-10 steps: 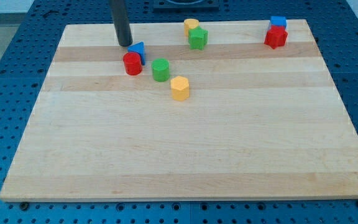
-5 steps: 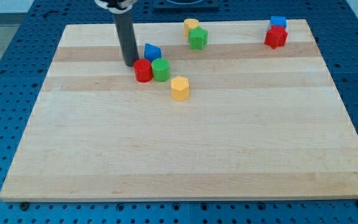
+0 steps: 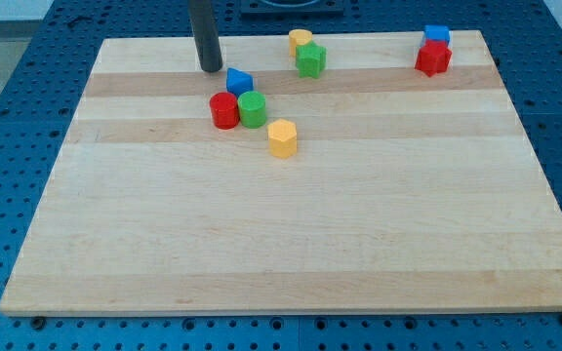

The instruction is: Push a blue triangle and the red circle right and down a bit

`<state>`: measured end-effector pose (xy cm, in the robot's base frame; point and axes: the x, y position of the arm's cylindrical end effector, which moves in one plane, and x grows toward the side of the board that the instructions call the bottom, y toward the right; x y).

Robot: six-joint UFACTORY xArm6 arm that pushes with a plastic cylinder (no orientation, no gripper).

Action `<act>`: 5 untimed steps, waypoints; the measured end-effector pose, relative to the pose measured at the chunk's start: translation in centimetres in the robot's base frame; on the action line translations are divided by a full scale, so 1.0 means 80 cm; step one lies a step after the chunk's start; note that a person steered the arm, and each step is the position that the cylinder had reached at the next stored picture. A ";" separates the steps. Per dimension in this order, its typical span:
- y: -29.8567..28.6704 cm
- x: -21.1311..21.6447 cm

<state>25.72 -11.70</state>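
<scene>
Nearest to the view's bottom, the wooden board (image 3: 291,253) is bare light wood, and it lies on a blue perforated table (image 3: 8,175). Going up, the first block is the yellow hexagon block (image 3: 282,138), which sits below my tip and to the view's right of it, well apart. Just above it and to the view's left is the green cylinder (image 3: 253,109), and the red circle (image 3: 224,110) stands right beside it on the left side; the two look to be touching. The blue triangle (image 3: 239,81) is directly above this pair, very close to both, and it is near my tip, a little below it and to the view's right. My tip (image 3: 210,69) is at the end of the dark rod and rests on the board, apart from the blue triangle with a small gap of wood between them; it has no jaws and holds nothing, it touches no block. Farther up and to the right of my tip are the green star block (image 3: 311,60) and the yellow block (image 3: 301,41), close together. Far to the view's right, near the board's top corner, stand the red block (image 3: 433,58) and the blue cube (image 3: 437,35) just behind it.
</scene>
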 end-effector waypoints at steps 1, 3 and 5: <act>0.044 0.017; 0.049 0.031; 0.047 0.107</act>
